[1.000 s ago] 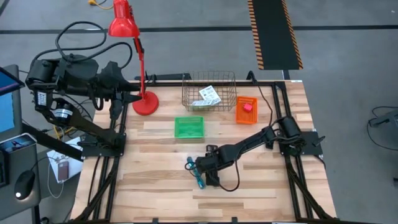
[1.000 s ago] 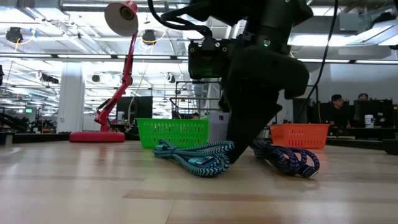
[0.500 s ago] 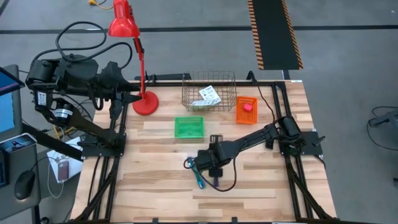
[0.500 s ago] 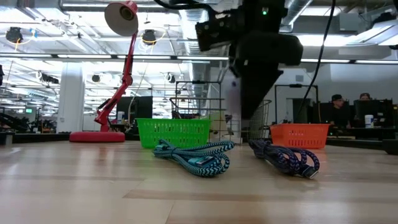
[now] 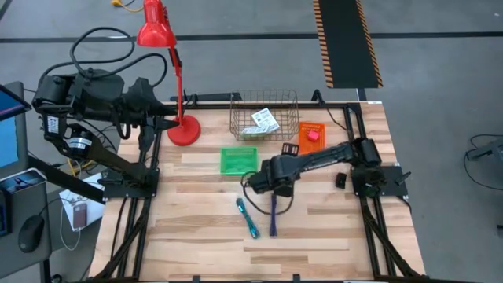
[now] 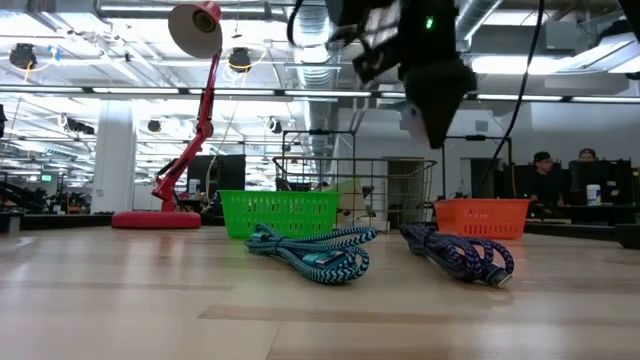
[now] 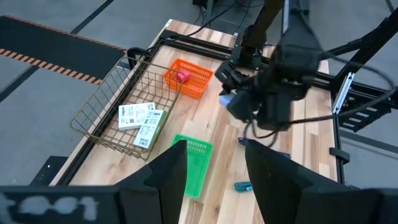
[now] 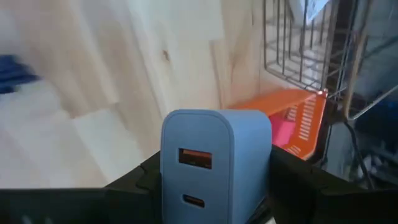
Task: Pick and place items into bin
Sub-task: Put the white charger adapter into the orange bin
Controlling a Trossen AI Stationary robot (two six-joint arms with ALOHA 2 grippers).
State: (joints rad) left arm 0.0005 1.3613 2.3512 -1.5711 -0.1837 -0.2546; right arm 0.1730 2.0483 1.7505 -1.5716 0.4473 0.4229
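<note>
Far left, off the table's edge: left gripper [image 7: 214, 180] on its raised arm, level with the red desk lamp. Fingers [image 7: 171, 177] spread apart, nothing between them.

Just beside it, at the back left of the pale wooden plank table [image 5: 196, 236]: tall red metal desk lamp [image 5: 182, 127] on its round base, shade tipped out past the table's rear edge.

Next along the rear edge: bare wire mesh basket [image 5: 244, 126]. Inside, white printed flat packets [image 5: 265, 120] lying overlapped.

In front of the wire basket: bright green plastic slotted basket [image 5: 239, 161], flat on the wood.

Nearer the front edge, below the green basket: teal-green braided cable [image 5: 247, 218] and, just to its right, dark blue braided cable [image 5: 273, 216]. Both flat on the table, close together, apart from the gripper overhead.

Above the middle of the table, just right of the green basket: right gripper [image 5: 266, 179], arm stretched in from the right side. Clenched on a pale blue-grey plastic charger block [image 8: 214, 163], two ports facing the wrist camera. Lifted well clear of the tabletop in the low view.

Right of the wire basket: small orange plastic slotted basket [image 5: 303, 146], with a small pink-red block [image 5: 313, 135] inside.

Further right, near the right arm's base: small black object [image 5: 339, 181] on the wood, too small to identify.
</note>
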